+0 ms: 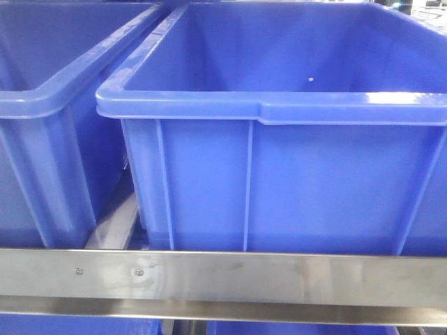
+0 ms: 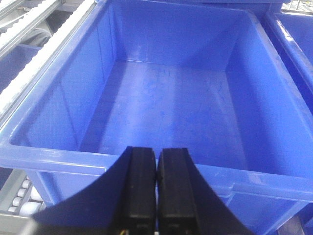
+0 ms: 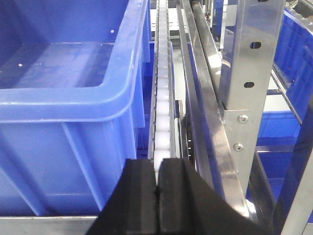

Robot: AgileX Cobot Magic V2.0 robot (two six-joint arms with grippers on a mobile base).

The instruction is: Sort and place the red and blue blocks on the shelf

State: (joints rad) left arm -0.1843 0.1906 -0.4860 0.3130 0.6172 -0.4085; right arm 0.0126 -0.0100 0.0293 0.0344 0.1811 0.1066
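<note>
No red or blue block shows in any view. The shelf's brushed steel front rail (image 1: 223,279) with two small screws runs across the bottom of the front view. In the left wrist view my left gripper (image 2: 156,156) is shut with nothing between its fingers, held just in front of the near rim of a blue bin. My right gripper (image 3: 157,166) is also shut and bare, in front of the shelf's white roller track (image 3: 162,98) beside a bin.
Two large blue plastic bins (image 1: 279,105) (image 1: 49,98) stand side by side on the shelf. The bin in the left wrist view (image 2: 171,98) has nothing in it. A steel upright post (image 3: 247,73) with screws rises at the right. More blue bins (image 3: 293,54) sit beyond.
</note>
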